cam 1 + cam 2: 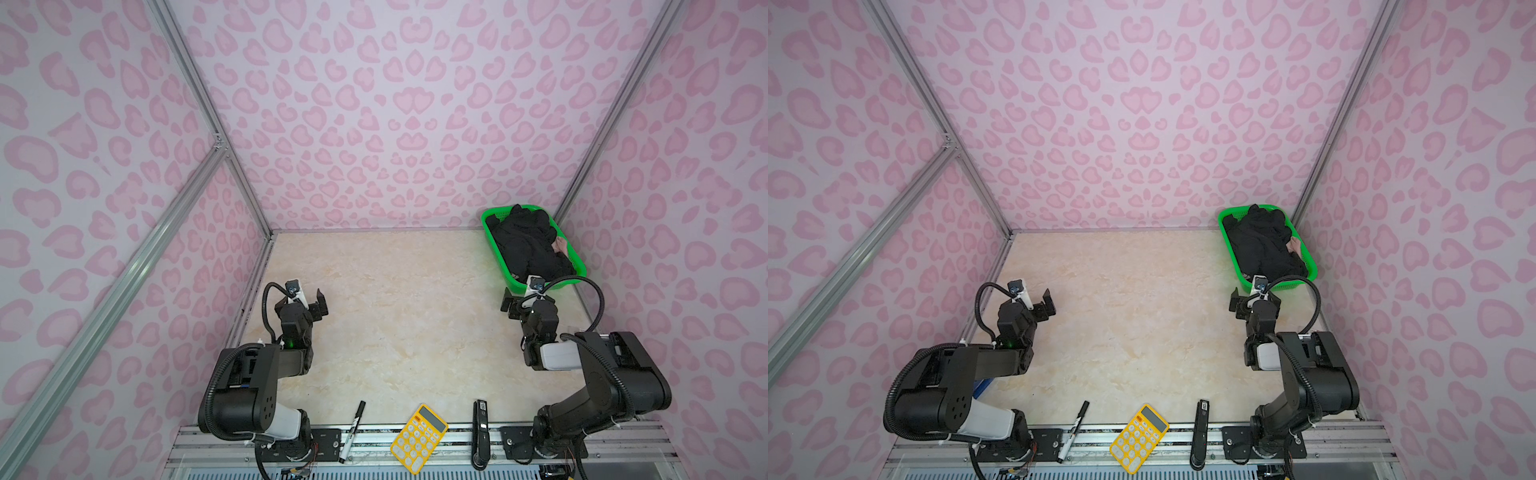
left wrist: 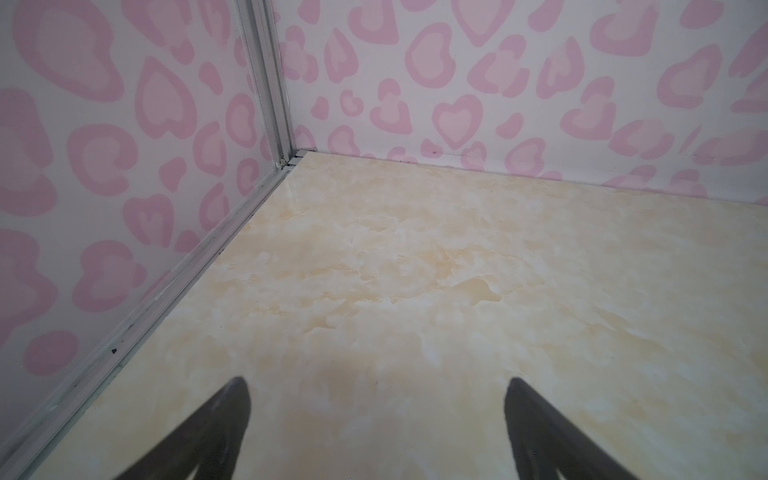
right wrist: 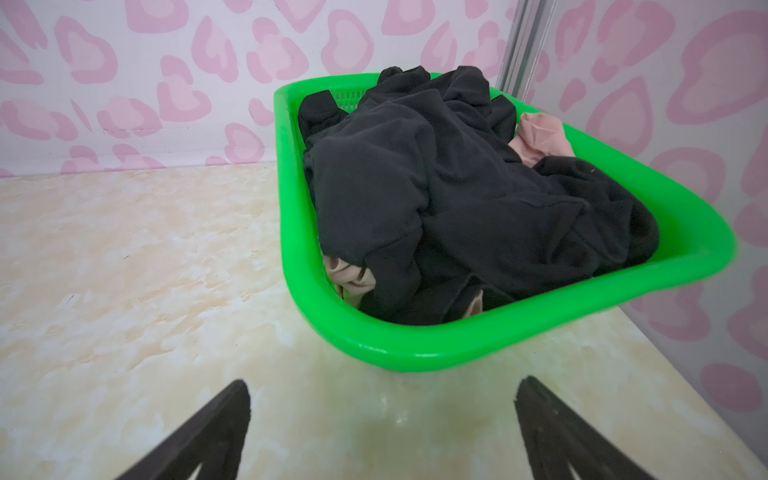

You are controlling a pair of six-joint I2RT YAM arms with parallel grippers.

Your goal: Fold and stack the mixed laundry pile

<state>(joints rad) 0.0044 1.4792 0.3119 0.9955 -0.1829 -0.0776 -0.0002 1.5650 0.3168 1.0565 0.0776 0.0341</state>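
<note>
Filling the basket: the mixed laundry pile (image 3: 457, 187), heaped inside the green basket (image 3: 415, 351). It lies just ahead of the right fingers (image 3: 220, 424) and does not touch them.
Top layer: large black garment (image 3: 395, 178), crumpled in soft matt folds. It covers most of the heap and rises above the rim.
Pink pieces: dusty-pink cloth (image 3: 540, 137) shows at the side of the heap far from the fingers. A second pink fold (image 3: 349, 274) peeps from under the black fabric at the corner nearest them.
Other pieces: cannot tell; hidden under the black garment.
Folding: none visible; everything bunched.
Right gripper (image 3: 384, 382): fingers spread wide, nothing between them, over bare tabletop (image 3: 124, 270).
Left gripper (image 2: 376, 380): fingers (image 2: 216, 424) spread wide and empty, with bare tabletop and a wall corner ahead; pile well apart from them.
</note>
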